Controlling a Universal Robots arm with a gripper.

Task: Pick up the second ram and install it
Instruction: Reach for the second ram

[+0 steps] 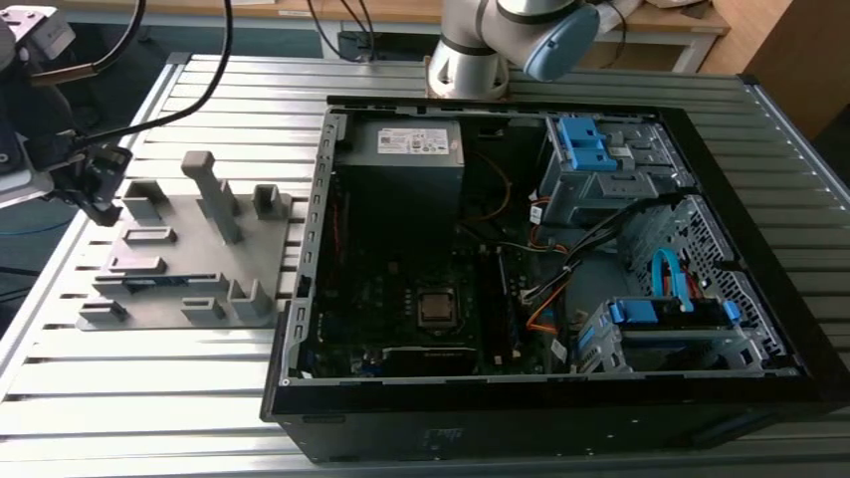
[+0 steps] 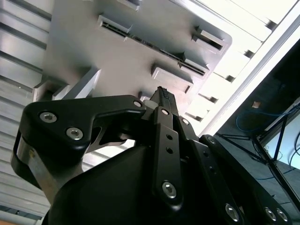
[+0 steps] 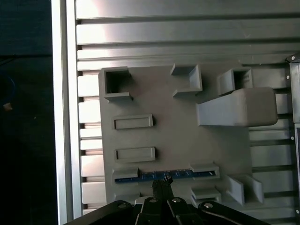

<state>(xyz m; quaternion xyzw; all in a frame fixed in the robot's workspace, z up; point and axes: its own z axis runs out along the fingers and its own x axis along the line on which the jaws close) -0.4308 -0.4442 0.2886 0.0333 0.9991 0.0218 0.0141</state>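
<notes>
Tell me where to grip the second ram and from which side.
Grip the second ram by the middle of its exposed long edge, between the two end slots of the grey holder. It stands on edge, thin and flat, so coming straight down from above with the hand, closing across its broad faces, looks best.

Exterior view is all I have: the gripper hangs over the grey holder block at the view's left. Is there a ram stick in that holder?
Observer: Yes. In the first wrist view a ram stick stands on edge in a slot of the holder block.
Operator: Does the gripper have it?
Observer: No. In the second wrist view the gripper is apart from the stick, with a gap of bare holder between them.
</notes>
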